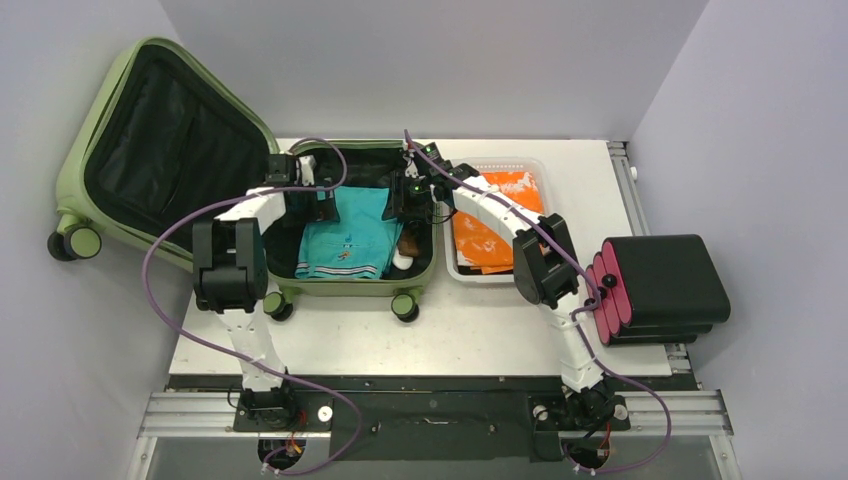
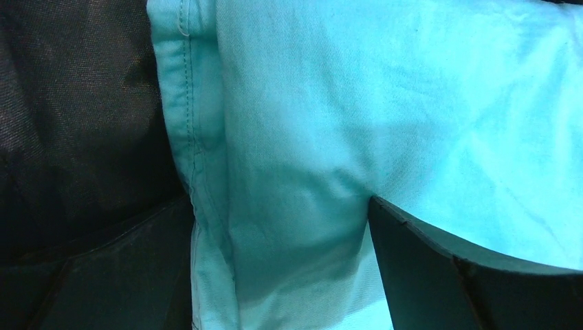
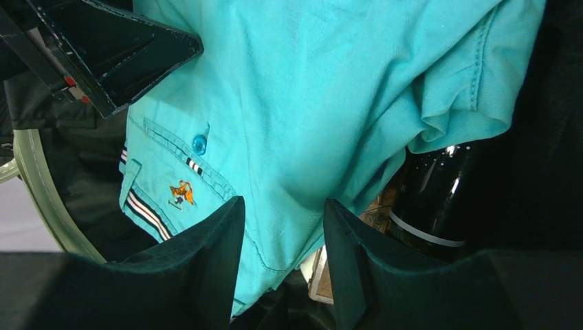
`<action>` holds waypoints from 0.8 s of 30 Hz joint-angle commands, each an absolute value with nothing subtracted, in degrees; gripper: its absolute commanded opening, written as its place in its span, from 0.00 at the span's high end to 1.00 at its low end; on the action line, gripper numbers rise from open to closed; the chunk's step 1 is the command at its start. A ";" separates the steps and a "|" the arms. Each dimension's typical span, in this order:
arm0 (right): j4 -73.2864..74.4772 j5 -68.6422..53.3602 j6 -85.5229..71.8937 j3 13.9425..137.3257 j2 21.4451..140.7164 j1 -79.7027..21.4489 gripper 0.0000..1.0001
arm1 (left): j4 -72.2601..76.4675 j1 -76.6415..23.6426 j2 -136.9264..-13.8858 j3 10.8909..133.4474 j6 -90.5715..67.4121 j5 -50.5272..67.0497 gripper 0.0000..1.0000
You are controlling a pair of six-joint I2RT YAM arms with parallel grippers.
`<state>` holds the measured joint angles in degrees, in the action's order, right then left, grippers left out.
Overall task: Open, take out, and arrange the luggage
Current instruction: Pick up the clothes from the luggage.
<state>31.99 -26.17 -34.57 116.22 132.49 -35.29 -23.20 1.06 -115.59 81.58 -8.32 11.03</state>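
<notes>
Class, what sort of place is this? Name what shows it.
Probably a robot lab bench: two arms bolted to a rail at the table edge, plain walls boxing it in, a suitcase staged beside a basket.

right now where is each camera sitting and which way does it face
top external: above and behind the arms, looking down; shows left arm, right arm, the open olive-green hard-shell suitcase and white mesh plastic basket.
left wrist: on the left gripper, facing down at the turquoise fabric garment; own fingers show.
right wrist: on the right gripper, facing that garment and a dark glass bottle; own fingers show.
shared: both wrist views see the garment.
</notes>
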 commanded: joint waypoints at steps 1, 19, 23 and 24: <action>32.20 -24.56 -34.05 116.84 131.55 -35.08 0.58 | -20.41 2.54 -114.98 77.68 -6.79 -6.43 0.04; 30.02 -21.68 -38.99 106.98 126.68 -33.45 0.61 | -16.39 4.89 -113.50 75.93 -14.04 17.08 0.04; 30.01 -22.56 -39.72 107.45 126.58 -33.86 0.61 | -15.70 5.05 -112.84 75.51 -14.57 19.13 0.04; 30.03 -22.70 -39.95 107.25 126.09 -33.85 0.61 | -15.75 5.03 -112.74 75.46 -14.62 19.15 0.04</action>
<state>27.35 -23.75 -38.48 108.47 130.23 -34.11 -16.14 2.02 -113.51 76.69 -11.07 17.72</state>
